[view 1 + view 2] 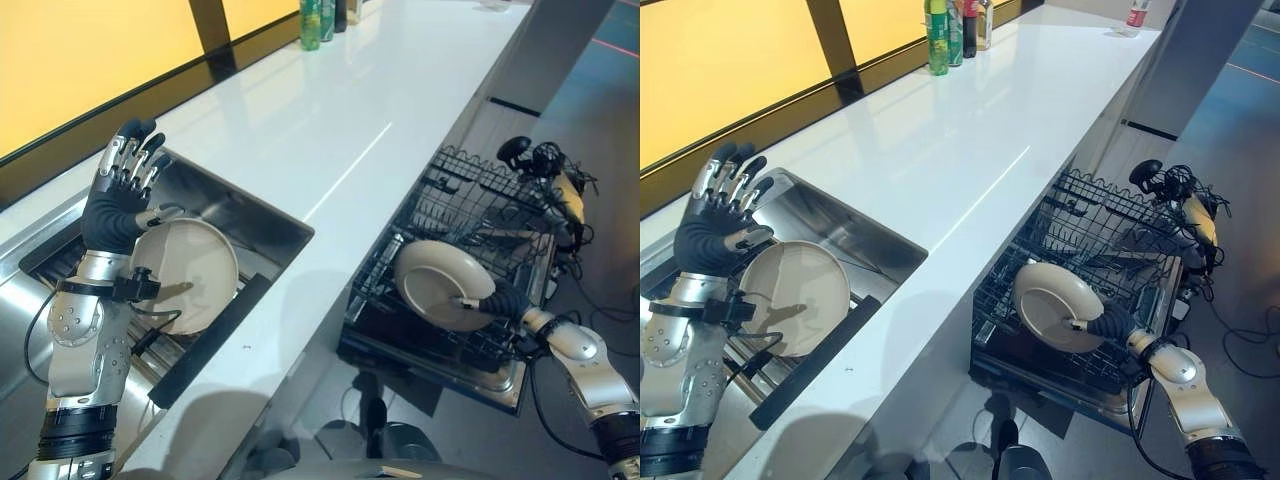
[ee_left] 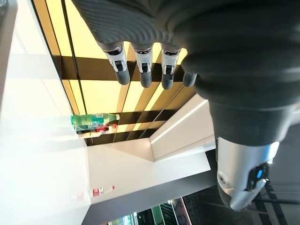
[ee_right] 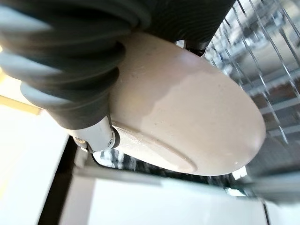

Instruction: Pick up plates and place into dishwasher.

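While my right hand (image 1: 503, 300) grips one beige plate (image 1: 437, 282) by its rim, thumb curled on it, over the near edge of the dishwasher rack (image 1: 470, 215), I count two plates. The second plate (image 1: 190, 270) leans in the sink (image 1: 245, 225) at the counter's (image 1: 340, 120) left edge. My left hand (image 1: 125, 195) hovers above it, fingers spread, empty. Bottles (image 1: 955, 25) stand at the counter's far edge.

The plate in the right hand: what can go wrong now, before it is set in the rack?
1. The right hand pinches the plate only at its rim, tilted above the dishwasher rack; it may slip and strike the wires.
2. A second plate leans in the sink beside the raised, open left hand; a careless reach may tip it.
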Robot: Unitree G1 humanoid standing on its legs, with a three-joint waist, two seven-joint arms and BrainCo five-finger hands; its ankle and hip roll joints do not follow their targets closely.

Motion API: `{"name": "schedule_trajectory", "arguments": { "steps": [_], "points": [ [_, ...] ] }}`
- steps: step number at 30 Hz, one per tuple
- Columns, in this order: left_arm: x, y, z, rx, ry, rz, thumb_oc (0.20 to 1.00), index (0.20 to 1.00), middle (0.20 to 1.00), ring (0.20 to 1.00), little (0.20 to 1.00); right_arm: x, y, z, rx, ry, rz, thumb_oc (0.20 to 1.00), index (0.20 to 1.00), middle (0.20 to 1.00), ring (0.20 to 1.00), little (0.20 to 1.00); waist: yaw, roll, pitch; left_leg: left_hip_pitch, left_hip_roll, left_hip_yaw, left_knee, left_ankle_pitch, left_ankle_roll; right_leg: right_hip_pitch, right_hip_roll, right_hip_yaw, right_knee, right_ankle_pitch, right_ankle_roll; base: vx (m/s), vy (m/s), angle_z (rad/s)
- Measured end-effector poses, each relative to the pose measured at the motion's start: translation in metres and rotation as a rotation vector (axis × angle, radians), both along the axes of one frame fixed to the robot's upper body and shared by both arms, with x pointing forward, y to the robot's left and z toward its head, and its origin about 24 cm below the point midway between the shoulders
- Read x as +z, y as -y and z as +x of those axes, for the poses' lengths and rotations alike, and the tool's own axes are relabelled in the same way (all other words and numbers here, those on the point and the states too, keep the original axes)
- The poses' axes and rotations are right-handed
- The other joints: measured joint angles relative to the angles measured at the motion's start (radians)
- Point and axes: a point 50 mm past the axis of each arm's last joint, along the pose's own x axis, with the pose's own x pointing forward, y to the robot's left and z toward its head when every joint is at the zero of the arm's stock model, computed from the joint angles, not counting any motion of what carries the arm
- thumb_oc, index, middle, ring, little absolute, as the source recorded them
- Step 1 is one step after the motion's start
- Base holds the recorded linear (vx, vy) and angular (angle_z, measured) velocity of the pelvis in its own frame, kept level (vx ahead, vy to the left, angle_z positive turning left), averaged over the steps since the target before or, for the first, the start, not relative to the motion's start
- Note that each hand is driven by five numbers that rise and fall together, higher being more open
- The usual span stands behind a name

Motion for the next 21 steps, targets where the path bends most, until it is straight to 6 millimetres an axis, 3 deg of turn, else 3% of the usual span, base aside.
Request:
{"name": "schedule_trajectory", "arguments": {
  "steps": [5,11,15,21],
  "points": [
    [0.003,0.000,0.001,-0.009,-0.007,0.031,1.000,1.000,1.000,1.000,1.000,-0.026,0.004,-0.013,-0.014,-0.137,0.037,0.200,0.200,0.200,0.200,0.200,0.001,-0.004,0.005,0.001,0.003,-0.004,-0.001,0.000,0.000,0.013,0.000,-0.013,-0.012,0.001,0.001,0.01,-0.030,0.07],
    [0.004,0.001,0.002,-0.014,-0.010,0.041,1.000,1.000,1.000,1.000,1.000,-0.026,0.007,-0.012,-0.077,-0.098,0.018,0.200,0.200,0.200,0.200,0.200,-0.003,-0.003,0.020,0.002,0.002,-0.004,0.002,0.000,0.000,0.017,-0.001,-0.013,-0.012,0.003,0.001,-0.01,0.003,0.00],
    [0.005,0.001,0.002,-0.015,-0.005,0.043,1.000,1.000,1.000,1.000,1.000,-0.014,0.007,-0.004,-0.137,0.008,0.011,0.200,0.200,0.200,0.200,0.200,-0.004,0.002,0.029,0.002,0.001,-0.002,0.003,0.000,0.000,0.017,-0.001,-0.012,-0.014,0.005,0.001,-0.03,0.039,-0.01],
    [0.006,0.002,0.002,-0.017,0.000,0.040,1.000,1.000,1.000,1.000,1.000,0.020,-0.003,0.013,-0.163,0.179,0.192,0.200,0.200,0.200,0.200,0.200,-0.005,0.018,0.039,0.002,0.001,0.000,0.001,0.000,0.000,0.017,0.000,-0.009,-0.021,0.008,0.001,0.02,0.035,-0.02]
  ]
}}
